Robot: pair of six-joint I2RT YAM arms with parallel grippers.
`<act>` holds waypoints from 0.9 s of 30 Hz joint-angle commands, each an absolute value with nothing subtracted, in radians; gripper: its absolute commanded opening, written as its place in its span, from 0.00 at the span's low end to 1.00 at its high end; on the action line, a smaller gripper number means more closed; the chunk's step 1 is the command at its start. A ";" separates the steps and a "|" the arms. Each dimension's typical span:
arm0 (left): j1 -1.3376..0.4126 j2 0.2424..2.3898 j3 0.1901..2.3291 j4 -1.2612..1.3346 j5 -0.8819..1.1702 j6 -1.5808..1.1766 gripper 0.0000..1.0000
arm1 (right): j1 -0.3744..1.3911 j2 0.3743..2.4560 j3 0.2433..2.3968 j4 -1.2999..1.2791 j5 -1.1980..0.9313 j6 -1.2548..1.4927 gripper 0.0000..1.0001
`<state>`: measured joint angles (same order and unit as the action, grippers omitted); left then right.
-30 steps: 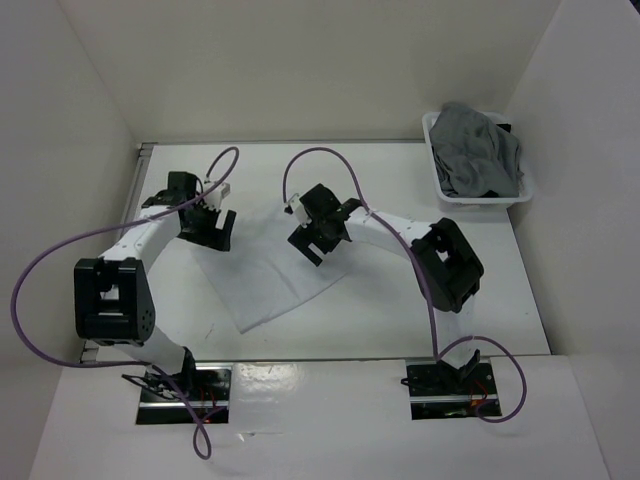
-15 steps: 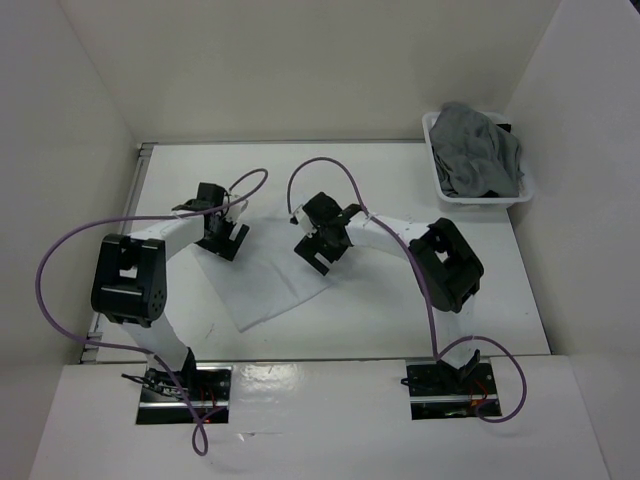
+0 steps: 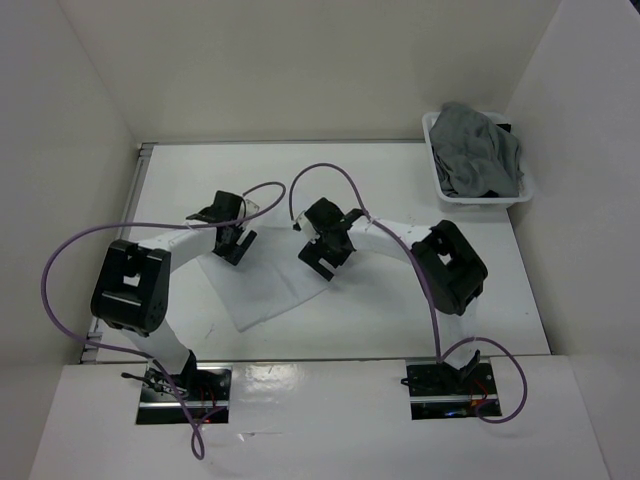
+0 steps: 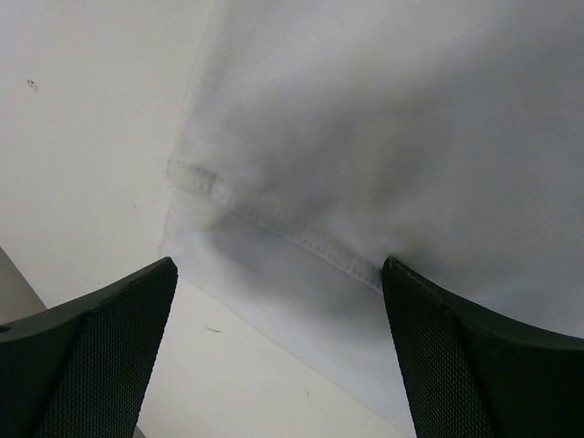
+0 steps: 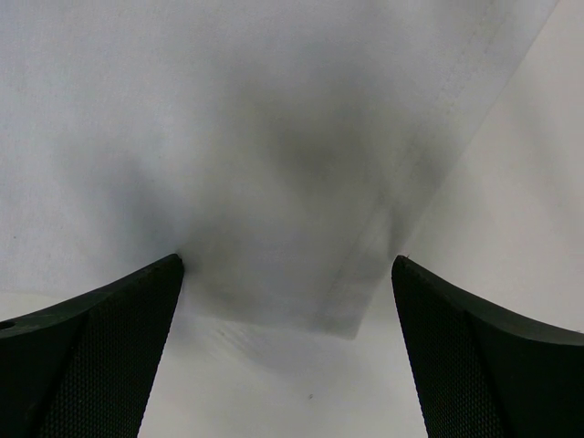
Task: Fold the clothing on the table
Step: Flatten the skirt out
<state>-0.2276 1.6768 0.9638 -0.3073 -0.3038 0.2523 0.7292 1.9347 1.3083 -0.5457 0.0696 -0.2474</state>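
The clothing (image 3: 268,290) is a white, flat-lying piece on the white table (image 3: 400,185), between the two arms. My left gripper (image 3: 232,242) hangs open over its far left corner. In the left wrist view a stitched hem (image 4: 310,245) runs between the black fingers (image 4: 91,356), and the left gripper (image 4: 278,365) holds nothing. My right gripper (image 3: 325,252) stands open over the near right corner. The right wrist view shows that cloth corner (image 5: 347,301) between the spread fingers (image 5: 502,356), with the right gripper (image 5: 287,365) clear of it.
A white plastic basket (image 3: 436,150) heaped with grey garments (image 3: 478,155) stands at the back right corner. A metal rail (image 3: 145,152) runs along the table's edges. White walls close in the left, back and right sides.
My left gripper has turned and come down, onto the cloth's far left corner. The right gripper has shifted slightly nearer over the right corner. Both stayed open.
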 commanded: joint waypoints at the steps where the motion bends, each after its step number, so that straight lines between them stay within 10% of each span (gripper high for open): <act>1: -0.239 1.701 0.900 -0.434 -0.318 0.268 1.00 | 0.713 1.966 1.325 -0.502 0.173 -0.281 0.99; 27: -0.351 1.608 1.026 -0.710 -0.055 0.359 1.00 | 0.563 2.316 1.825 -0.480 0.247 -0.290 0.99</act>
<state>-0.3386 1.6382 0.9874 -0.6083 -0.1066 0.3389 0.5735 2.2677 1.7920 -0.4831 0.1829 -0.2714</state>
